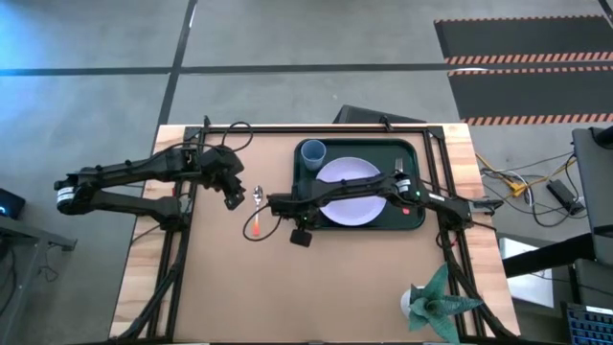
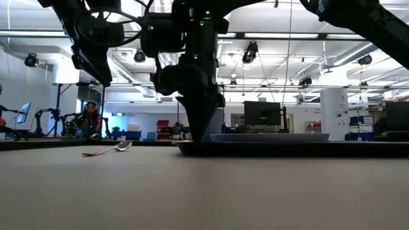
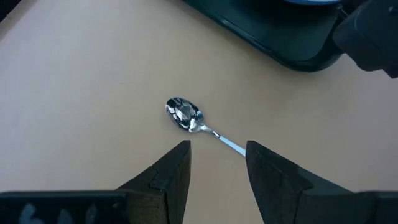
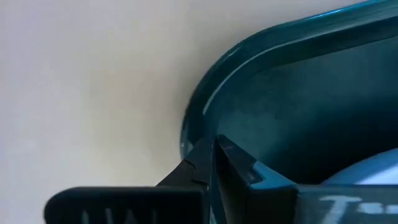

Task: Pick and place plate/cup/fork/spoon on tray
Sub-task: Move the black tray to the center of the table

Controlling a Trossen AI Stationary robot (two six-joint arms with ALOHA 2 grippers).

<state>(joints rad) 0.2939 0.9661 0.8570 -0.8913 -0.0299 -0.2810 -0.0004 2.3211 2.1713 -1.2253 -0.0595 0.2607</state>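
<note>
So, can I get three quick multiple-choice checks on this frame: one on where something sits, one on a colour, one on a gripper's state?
1. Where does the spoon lie?
A. On the tray
B. On the table, beside the tray
C. Inside the cup

2. What colour is the cup?
A. Light blue
B. Red
C. Yellow

3. How is the left gripper?
A. Open, over the spoon
B. Shut on the spoon
C. Shut on the cup

Answers:
1. B: the spoon rests on the bare table, clear of the tray.
2. A: the cup shows light blue from above.
3. A: the left gripper has its fingers apart in the left wrist view, with the spoon's handle running towards the gap.
</note>
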